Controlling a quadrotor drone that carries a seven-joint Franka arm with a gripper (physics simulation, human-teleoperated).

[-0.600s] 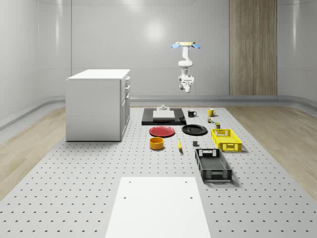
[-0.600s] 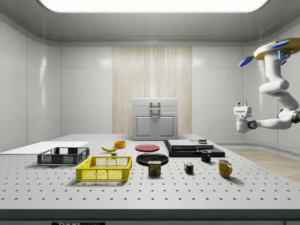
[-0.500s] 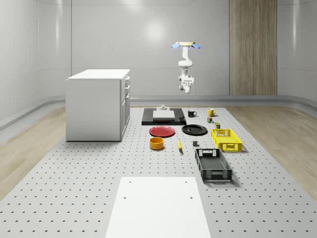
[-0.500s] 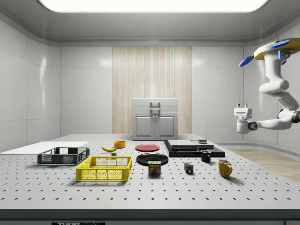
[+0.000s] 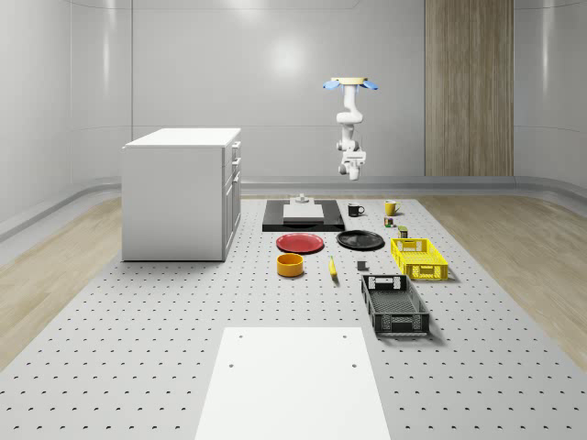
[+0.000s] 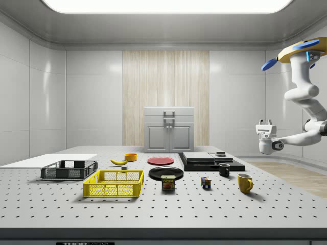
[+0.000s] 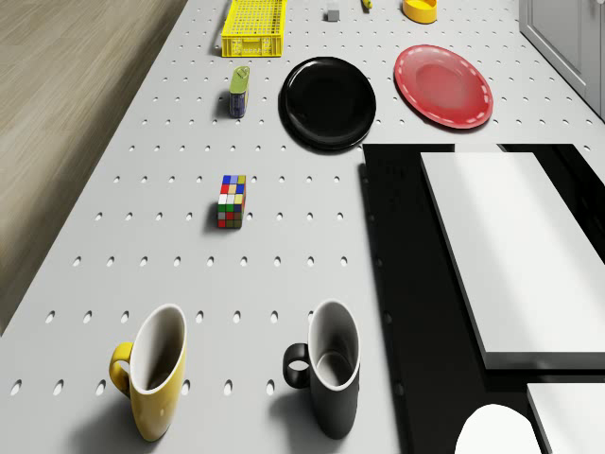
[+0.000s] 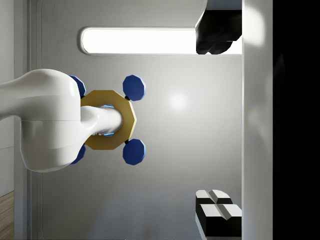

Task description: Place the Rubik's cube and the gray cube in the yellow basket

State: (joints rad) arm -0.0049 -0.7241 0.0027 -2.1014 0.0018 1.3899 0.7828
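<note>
The Rubik's cube [image 7: 232,200] [image 6: 206,182] [image 5: 390,222] lies on the perforated table between the mugs and a tin can. Farther along the table, the small gray cube [image 7: 332,13] [image 5: 361,267] rests beside the yellow basket [image 7: 253,26] [image 5: 419,258] [image 6: 113,184]. The drone [image 5: 348,83] [image 6: 306,51] [image 8: 107,120] hovers high over the table's far end, near the mugs. My gripper [image 6: 264,123] [image 8: 218,125] hangs in the air well above the table, pointing up toward the drone, open and holding nothing.
A yellow mug [image 7: 151,378] and a black mug [image 7: 326,374] stand below the drone. A black plate [image 7: 326,102], red plate [image 7: 444,85], tin can [image 7: 239,92], black slab stack [image 7: 397,284], dark crate [image 5: 394,305] and white cabinet [image 5: 179,192] occupy the table.
Drone and arm have shifted a little toward the whole-scene view's right, and the gripper hangs slightly lower. Objects on the table have not moved.
</note>
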